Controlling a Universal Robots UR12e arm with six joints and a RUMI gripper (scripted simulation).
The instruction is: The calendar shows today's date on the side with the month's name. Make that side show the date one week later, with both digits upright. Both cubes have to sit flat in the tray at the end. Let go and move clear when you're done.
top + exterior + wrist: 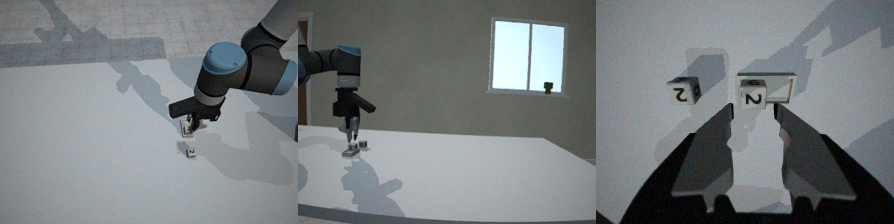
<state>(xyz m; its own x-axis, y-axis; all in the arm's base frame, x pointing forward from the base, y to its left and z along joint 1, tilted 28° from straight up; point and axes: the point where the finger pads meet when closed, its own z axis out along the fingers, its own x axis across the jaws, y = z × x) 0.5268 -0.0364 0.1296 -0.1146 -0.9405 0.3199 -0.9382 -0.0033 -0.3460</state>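
The tray (181,128) (350,154) (766,74) lies flat. One white cube (187,129) (352,146) (753,98) sits in its left half in the wrist view, with a sideways 2 on top; the right half is vacant. The other cube (191,152) (363,143) (684,94) lies on the table outside the tray, left of it in the wrist view. It has a 2 on top and what looks like a 0 on a side. My gripper (191,125) (352,140) (753,104) is partly open and empty, above the tray's cube. No month name is legible.
The pale table top (87,150) (466,175) extends around the tray, with its far edge before the tiled floor (210,24) in the top view. Arm shadows fall across the table. A window (529,56) is in the wall behind.
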